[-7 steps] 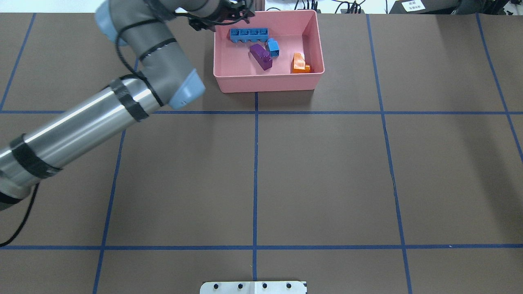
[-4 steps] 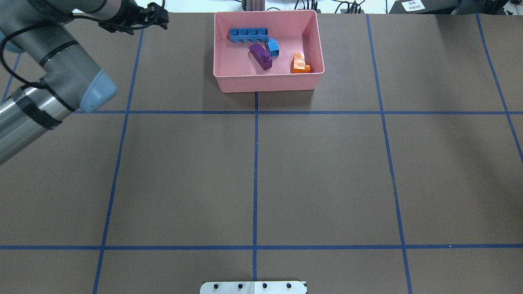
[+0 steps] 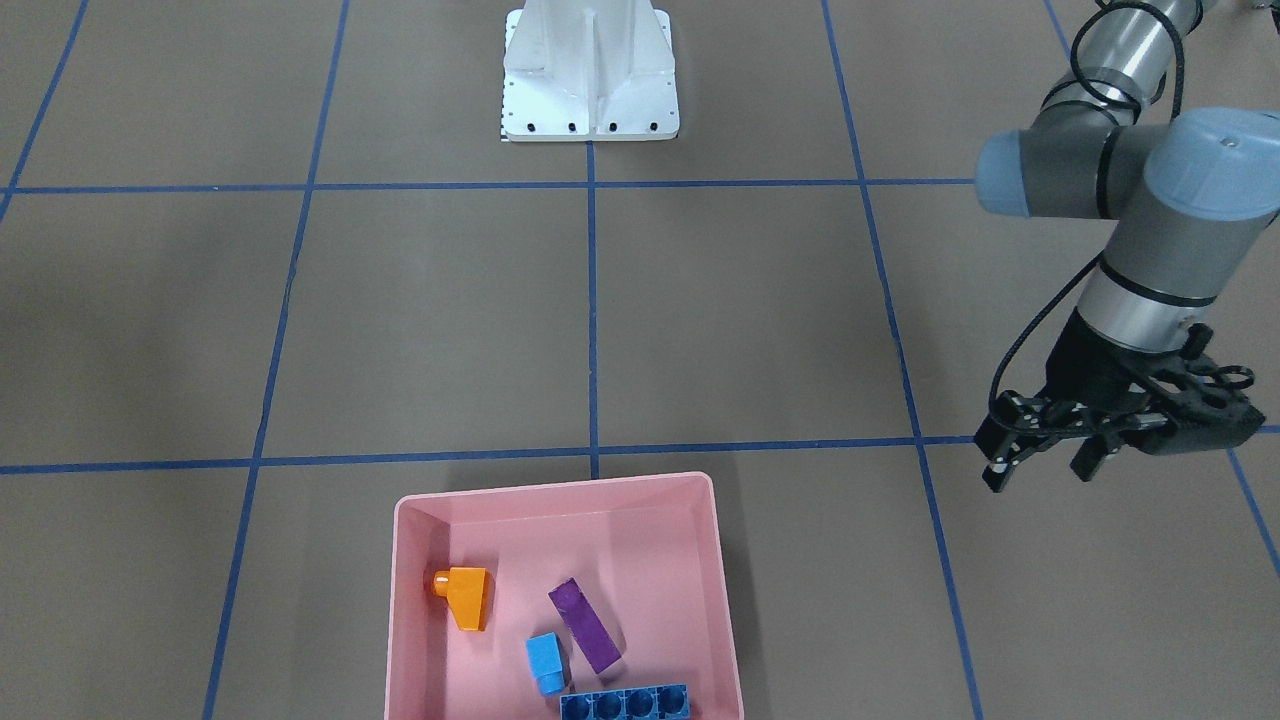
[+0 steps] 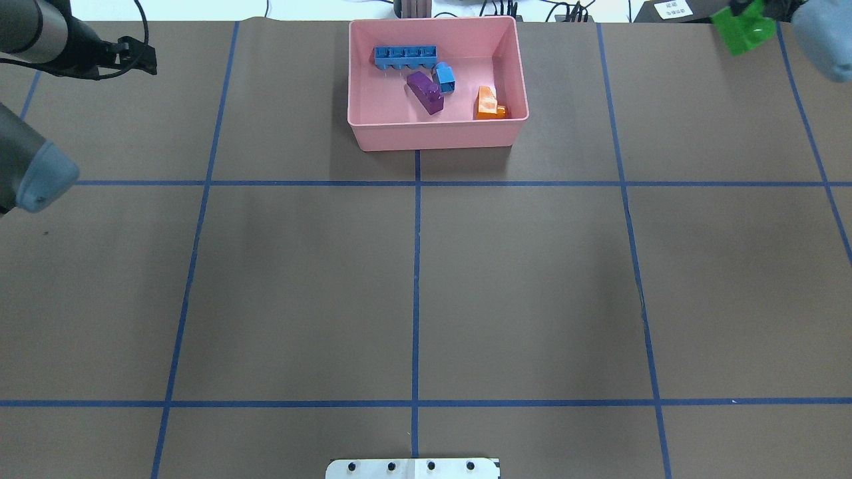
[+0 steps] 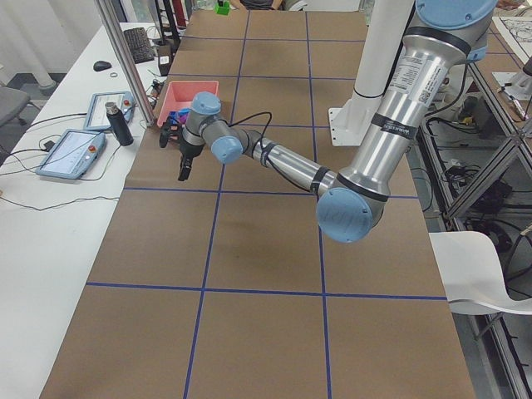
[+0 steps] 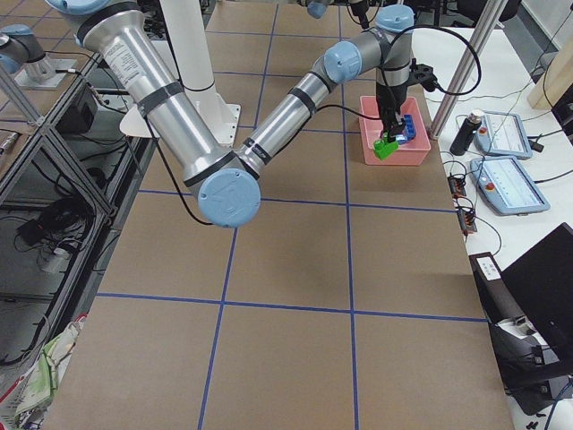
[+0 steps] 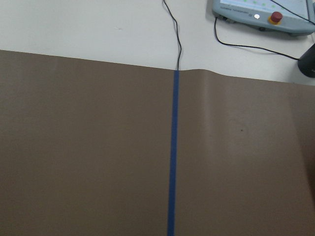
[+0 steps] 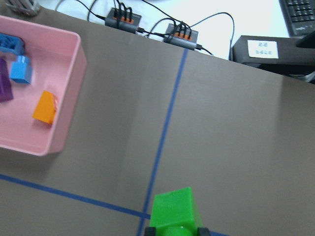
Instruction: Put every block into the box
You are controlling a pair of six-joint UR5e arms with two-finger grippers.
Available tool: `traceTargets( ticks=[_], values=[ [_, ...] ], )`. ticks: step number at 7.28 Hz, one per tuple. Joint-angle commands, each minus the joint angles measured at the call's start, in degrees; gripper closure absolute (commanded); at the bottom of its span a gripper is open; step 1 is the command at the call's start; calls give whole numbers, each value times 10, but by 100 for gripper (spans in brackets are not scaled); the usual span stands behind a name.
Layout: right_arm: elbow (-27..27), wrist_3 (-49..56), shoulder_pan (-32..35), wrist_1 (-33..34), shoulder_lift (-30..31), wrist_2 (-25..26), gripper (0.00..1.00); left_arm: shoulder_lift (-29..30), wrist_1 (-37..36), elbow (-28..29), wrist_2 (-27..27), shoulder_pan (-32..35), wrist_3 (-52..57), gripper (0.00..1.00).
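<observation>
Green block [image 8: 172, 209] in right end effector [image 8: 176, 230]

The front-facing view's bottom edge cuts off the long blue block [image 3: 625, 703] and the pink box [image 3: 410, 610]. The right wrist view's bottom edge clips the green block [image 8: 172, 211], showing only the tips of the right gripper [image 8: 178, 231].

The table [image 4: 532, 299] is lit brightly and evenly from above, only a soft shadow being cast beside the pink box [image 4: 436, 136], while the white desk [image 4: 313, 8] is washed out and the green block [image 8: 172, 209] is rendered softly blurred.
</observation>
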State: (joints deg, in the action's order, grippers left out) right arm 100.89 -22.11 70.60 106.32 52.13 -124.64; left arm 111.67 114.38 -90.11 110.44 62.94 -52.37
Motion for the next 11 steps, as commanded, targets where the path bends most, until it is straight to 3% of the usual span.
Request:
traceTargets(
  ticks=[1,3,4,5,6,7,9,10,11],
  values=[
    [-145,-176,-86,-142,-113,21,100,-32,1,-1,0,20,31,0],
    [-301,-252,-144,-255,-210,86,100,-57,0,-1,0,45,86,0],
    [-374,-289,-166,-329,-235,112,100,-68,0,-1,0,53,107,0],
    [-413,-295,-176,-381,-238,128,100,-71,0,0,-1,58,111,0],
    [-421,-294,-180,-388,-238,128,40,-79,1,-1,0,59,111,0],
    [-421,-295,-179,-388,-238,125,0,-80,1,-2,0,58,112,0],
    [-412,-288,-168,-379,-233,101,0,-86,-6,-22,2,60,119,0],
    [-394,-276,-139,-364,-216,55,0,-105,-32,-38,2,64,186,0],
    [-327,-234,-111,-324,-160,29,0,-117,-84,-60,6,83,263,0]
  ],
)
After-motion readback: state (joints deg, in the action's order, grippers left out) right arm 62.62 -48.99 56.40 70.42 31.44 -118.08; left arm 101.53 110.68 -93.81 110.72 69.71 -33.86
